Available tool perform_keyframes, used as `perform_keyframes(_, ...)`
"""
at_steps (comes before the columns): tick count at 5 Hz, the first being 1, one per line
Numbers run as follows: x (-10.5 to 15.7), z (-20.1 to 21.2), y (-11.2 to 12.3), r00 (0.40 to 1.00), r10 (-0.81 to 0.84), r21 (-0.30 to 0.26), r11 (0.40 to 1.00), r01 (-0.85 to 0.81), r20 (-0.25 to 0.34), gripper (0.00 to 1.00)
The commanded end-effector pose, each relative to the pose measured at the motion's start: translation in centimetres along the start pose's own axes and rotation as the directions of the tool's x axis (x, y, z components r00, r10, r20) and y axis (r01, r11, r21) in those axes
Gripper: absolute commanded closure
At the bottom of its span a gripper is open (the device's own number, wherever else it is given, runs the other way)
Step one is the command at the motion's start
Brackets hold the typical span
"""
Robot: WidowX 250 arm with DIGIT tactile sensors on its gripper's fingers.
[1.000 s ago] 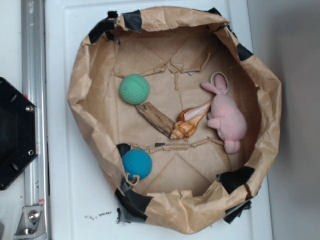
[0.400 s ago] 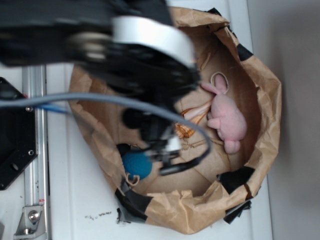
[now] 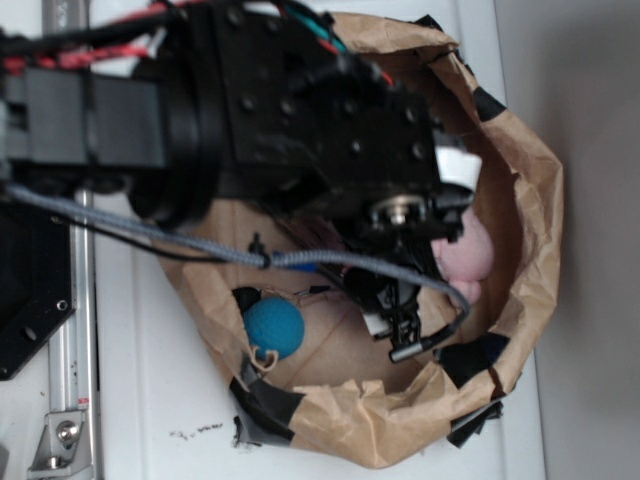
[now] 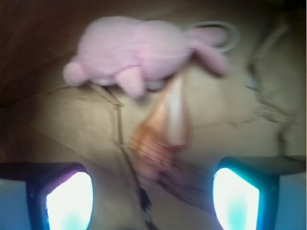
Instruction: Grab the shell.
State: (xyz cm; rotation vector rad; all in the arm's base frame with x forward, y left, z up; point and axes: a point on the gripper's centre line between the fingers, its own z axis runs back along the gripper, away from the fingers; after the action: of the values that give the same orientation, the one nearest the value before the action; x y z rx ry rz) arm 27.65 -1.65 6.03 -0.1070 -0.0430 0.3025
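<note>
Gripper [image 4: 153,201] jaws spread above the shell [image 4: 165,129] | shell's pointed end touches pink bunny [image 4: 139,48] | best: descend centered on shell, clear of bunny

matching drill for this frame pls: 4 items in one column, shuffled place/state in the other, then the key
Items
1. shell
2. pink bunny
3. blue ball
4. tool

Descriptions
A. open, nothing between its fingers
B. pointed end touching the plush
C. at the paper wall, by black tape
D. lying beyond the shell in the wrist view

Pairs: 1-B, 2-D, 3-C, 4-A
</note>
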Motion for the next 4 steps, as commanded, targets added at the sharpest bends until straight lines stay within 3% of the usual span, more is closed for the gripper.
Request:
perform_keyframes(1, 2.0, -2.6, -2.7, 0.979, -0.196, 0.116, 0.975, 0.189, 0.056, 0.0)
perform_keyframes(2, 2.1, -3.0, -1.2, 0.988, -0.146, 0.135, 0.981, 0.139, 0.047, 1.0)
perform_keyframes(4, 1.4, 1.4, 0.0, 0.989, -0.129, 0.09, 0.988, 0.123, 0.066, 1.0)
